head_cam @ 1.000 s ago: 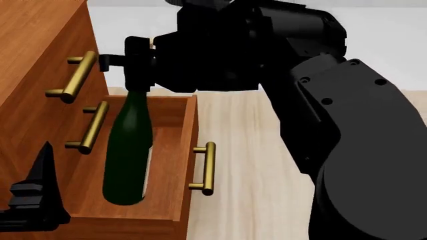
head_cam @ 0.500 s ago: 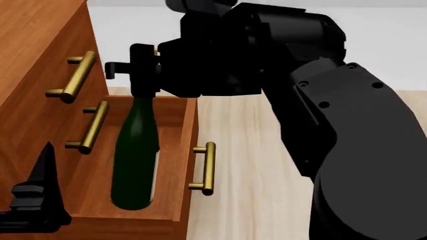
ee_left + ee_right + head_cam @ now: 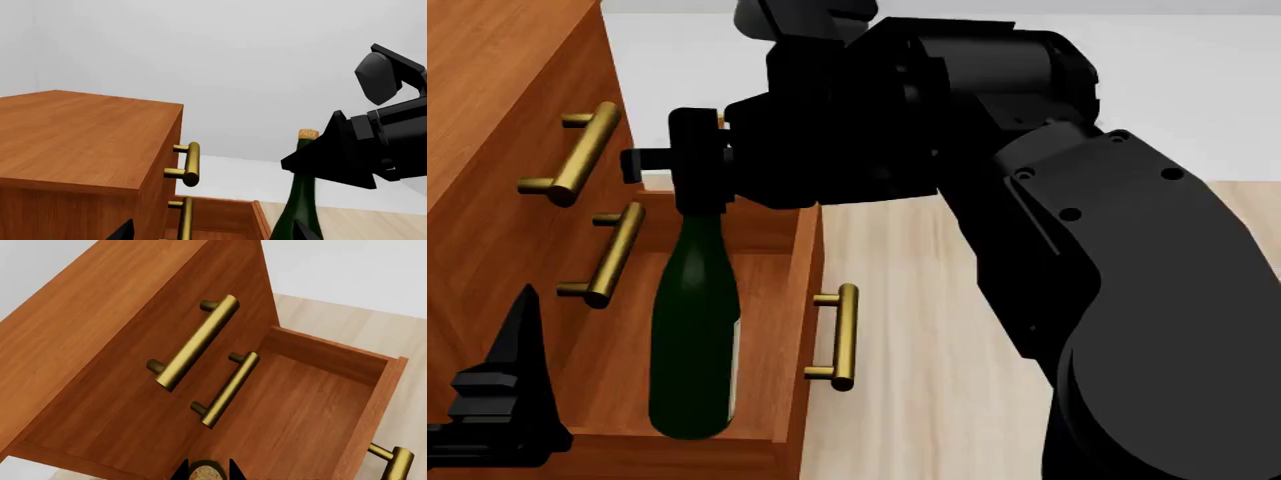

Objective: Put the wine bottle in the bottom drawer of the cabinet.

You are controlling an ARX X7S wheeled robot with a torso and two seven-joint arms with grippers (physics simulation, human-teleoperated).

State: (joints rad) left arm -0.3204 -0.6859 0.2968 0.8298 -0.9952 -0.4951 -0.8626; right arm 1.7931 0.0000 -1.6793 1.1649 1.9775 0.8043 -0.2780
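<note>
Right claw (image 3: 698,165): closed on the neck of the wine bottle (image 3: 694,330) just under the cork (image 3: 307,134); in the right wrist view the cork sits between the two fingertips. The bottle hangs upright over the open bottom drawer (image 3: 801,300), its base still at about the rim of the drawer's near wall, around the middle of that wall; it does not touch the drawer floor.

Left claw (image 3: 501,390): parked low beside the cabinet (image 3: 87,150), with nothing visible between its fingers; its opening cannot be told.

Step in hand, as judged: setting the bottle down. Done well, the claw lowers straight until the base bears on the floor, keeps the body off the drawer walls, and only then opens. A tall, slim bottle released upright may tip, so leaning it against a wall, or laying it flat, looks safer if the drawer is to close.

Materials and shapes: bottle of dark green, glossy glass, cylindrical body tapering to a long neck, with a tan, grainy cork and a strip of white label showing on one side. Cabinet and drawer of reddish-brown wood with straight grain and flat panels. Handles (image 3: 197,342) are brass round bars on short posts. Floor (image 3: 921,350) of pale planks.
</note>
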